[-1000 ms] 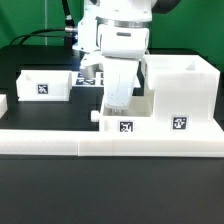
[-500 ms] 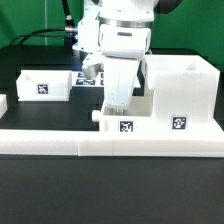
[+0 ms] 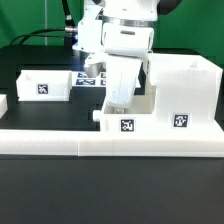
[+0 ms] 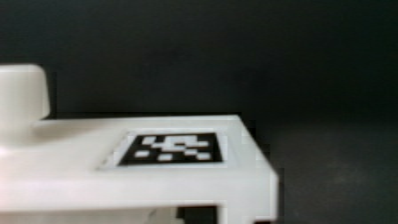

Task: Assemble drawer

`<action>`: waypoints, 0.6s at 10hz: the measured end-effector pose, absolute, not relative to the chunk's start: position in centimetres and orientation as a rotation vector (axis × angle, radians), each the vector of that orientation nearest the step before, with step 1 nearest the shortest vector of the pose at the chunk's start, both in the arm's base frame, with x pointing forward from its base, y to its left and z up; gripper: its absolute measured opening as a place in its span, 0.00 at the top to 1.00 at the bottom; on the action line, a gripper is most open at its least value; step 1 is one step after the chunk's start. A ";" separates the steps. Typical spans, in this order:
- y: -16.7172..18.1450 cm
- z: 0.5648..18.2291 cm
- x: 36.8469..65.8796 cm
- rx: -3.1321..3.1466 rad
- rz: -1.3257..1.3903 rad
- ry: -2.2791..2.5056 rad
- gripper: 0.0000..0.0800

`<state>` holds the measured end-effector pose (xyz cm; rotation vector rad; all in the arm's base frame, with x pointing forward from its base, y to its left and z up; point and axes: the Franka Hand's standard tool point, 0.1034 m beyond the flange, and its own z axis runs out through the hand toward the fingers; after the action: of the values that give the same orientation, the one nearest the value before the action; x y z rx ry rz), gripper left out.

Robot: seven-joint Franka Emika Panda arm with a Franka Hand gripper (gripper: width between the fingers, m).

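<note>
Drawer tray point(image 3: 110, 124) under gripper point(image 3: 117, 103), beside housing point(image 3: 182, 92): exterior view only. Wrist view: tag point(image 4: 178, 150), knob point(image 4: 22, 95). Jaw spacing indiscernible.

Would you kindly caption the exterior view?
Franka gripper at a small white knobbed tray box beside the tall white plastic housing.

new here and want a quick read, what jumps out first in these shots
A white robot arm fills the middle, its hand at a small knobbed tray. A taller white box stands beside that tray on the exterior view's right; a second tray sits apart on its left.
</note>
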<state>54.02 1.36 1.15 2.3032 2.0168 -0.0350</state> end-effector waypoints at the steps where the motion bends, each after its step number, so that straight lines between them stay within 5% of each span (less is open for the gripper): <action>1: 1.4 1.1 54.0 2.303 -0.035 2.017 0.95; 6: 1.1 1.0 53.8 2.311 -0.049 2.016 0.95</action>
<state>53.76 1.13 0.97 2.3114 2.0159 -0.0493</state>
